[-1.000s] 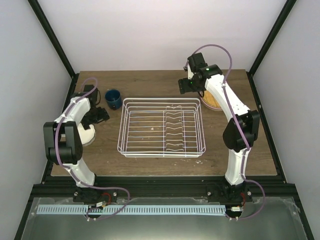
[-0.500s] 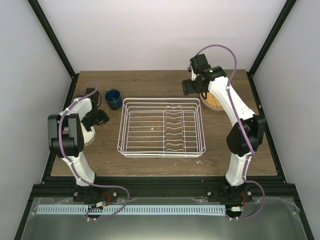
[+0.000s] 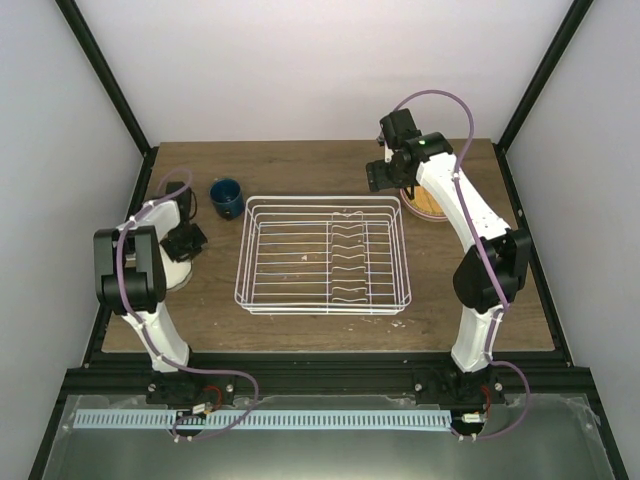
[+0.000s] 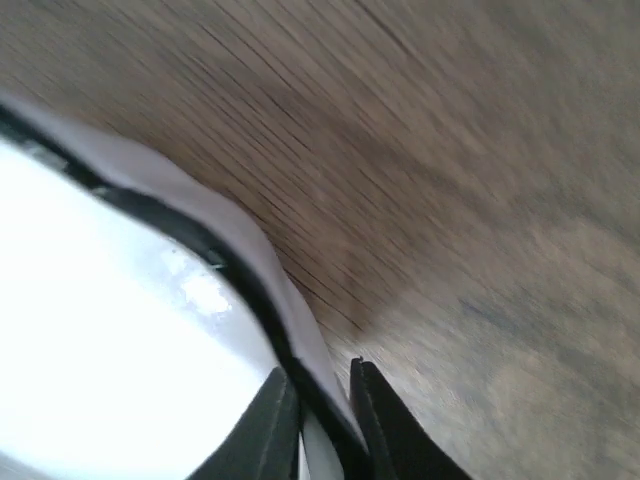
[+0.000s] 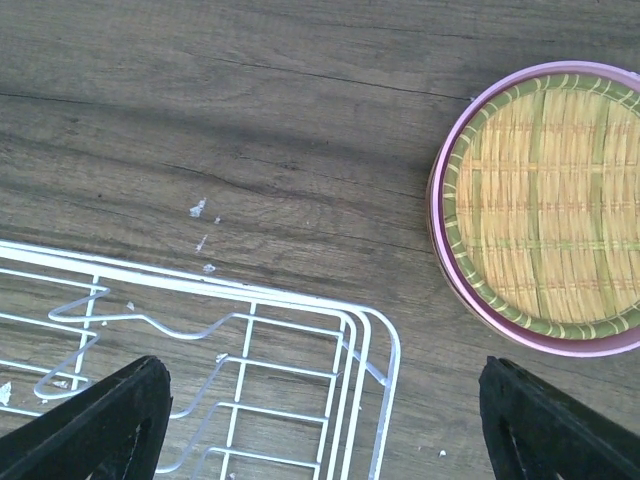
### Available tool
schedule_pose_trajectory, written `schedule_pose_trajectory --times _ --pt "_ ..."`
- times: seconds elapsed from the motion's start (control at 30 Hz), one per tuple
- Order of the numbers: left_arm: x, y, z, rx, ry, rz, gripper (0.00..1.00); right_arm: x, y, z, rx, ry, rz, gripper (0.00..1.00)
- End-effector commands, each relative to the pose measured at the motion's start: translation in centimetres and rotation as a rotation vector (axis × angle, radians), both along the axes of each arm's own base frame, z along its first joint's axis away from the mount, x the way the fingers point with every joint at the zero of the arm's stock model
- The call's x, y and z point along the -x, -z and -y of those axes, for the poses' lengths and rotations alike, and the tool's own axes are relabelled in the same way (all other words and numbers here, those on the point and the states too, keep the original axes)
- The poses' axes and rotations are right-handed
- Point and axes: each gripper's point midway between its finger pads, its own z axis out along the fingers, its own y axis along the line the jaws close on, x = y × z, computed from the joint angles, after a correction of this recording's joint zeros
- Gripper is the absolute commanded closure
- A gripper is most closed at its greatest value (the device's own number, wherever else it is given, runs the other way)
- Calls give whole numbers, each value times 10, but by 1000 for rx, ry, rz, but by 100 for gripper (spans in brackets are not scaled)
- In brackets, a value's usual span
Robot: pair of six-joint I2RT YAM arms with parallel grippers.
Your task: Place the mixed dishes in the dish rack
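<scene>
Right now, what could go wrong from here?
1. Left gripper pinches only the bowl rim; it may tilt or slip when lifted.
2. Right gripper hangs open by the dish rack corner; descending toward the plates, a finger could snag the wire.

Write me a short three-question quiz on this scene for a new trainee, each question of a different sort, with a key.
1. True or false: the dish rack holds no dishes yet.
2. What sits between the fingers of the left gripper? A nothing; B the rim of the bowl; C a wire of the dish rack.
3. Fill in: in the right wrist view, the top plate of the stack, beyond the open right gripper, is ___ with a grid pattern.
Key: 1 true; 2 B; 3 yellow-orange.
</scene>
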Motion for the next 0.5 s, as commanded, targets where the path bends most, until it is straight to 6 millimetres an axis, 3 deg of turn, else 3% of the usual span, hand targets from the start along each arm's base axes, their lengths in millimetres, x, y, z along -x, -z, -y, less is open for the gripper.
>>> schedule_pose_trajectory --times 0.0,0.13,0.23,0.47 --pt "-1 11 11 85 -23 31 98 1 3 4 16 14 -12 14" --pt "-1 8 10 82 -10 34 100 1 4 5 17 12 -12 14" --pt "-8 -4 11 85 9 76 100 1 6 3 13 6 -18 14" --pt "-42 -68 14 100 58 263 100 1 7 -22 -104 -80 -16 14"
